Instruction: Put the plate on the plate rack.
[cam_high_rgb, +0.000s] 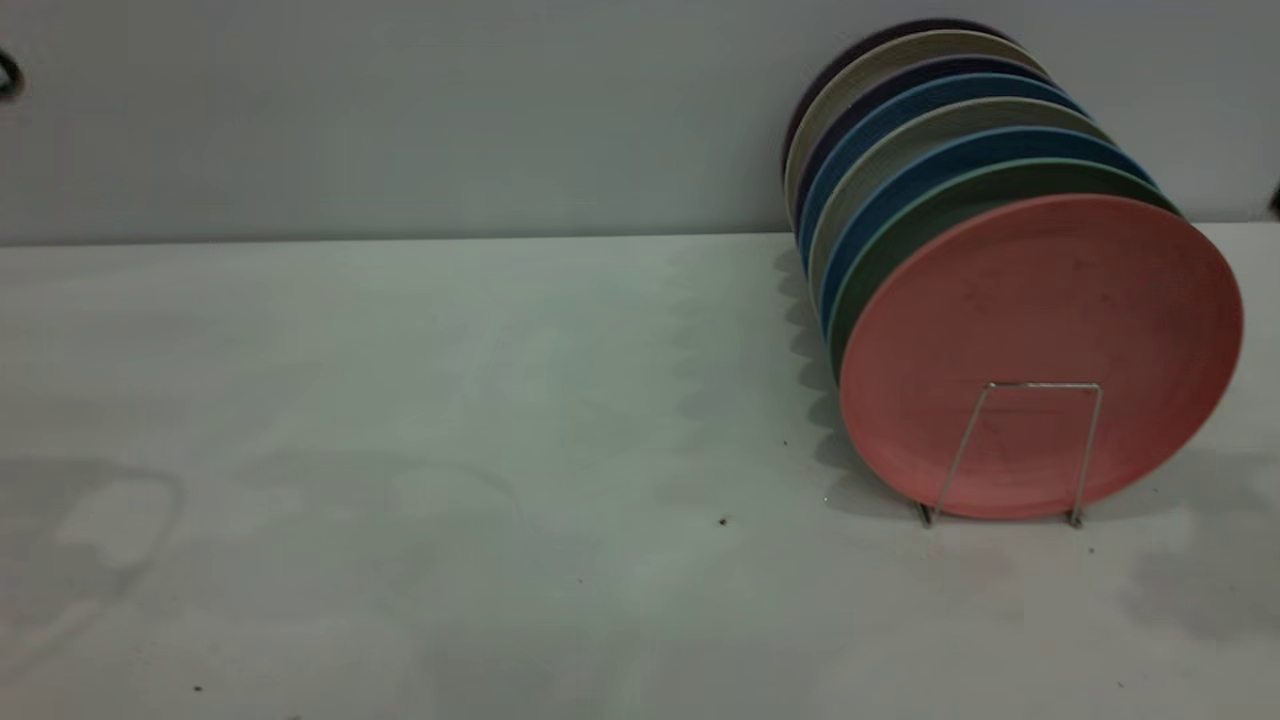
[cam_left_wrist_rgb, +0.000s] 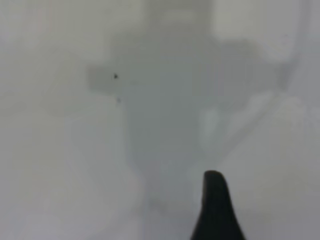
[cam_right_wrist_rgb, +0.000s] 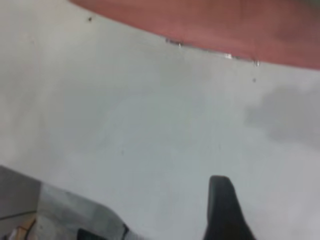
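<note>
Plate (cam_high_rgb: 1040, 340) sits upright in the plate rack (cam_high_rgb: 1020, 450), front of the row, ahead of the green plate (cam_high_rgb: 900, 235). Task looks done; nothing left but parking arms. Left hand (cam_left_wrist_rgb: 216, 210) & right hand (cam_right_wrist_rgb: 225, 210) over bare tabletop (cam_high_rgb: 400, 400), holding nothing; open/clenched: can't tell.

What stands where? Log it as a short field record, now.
plate: salmon-pink plate, upright on edge, frontmost of the row
plate rack: wire loop crosses the plate's lower front
row behind: green plate, then blue, cream and dark plates
table: pale tabletop
left gripper: one fingertip over the table
right gripper: one fingertip over the table
</note>
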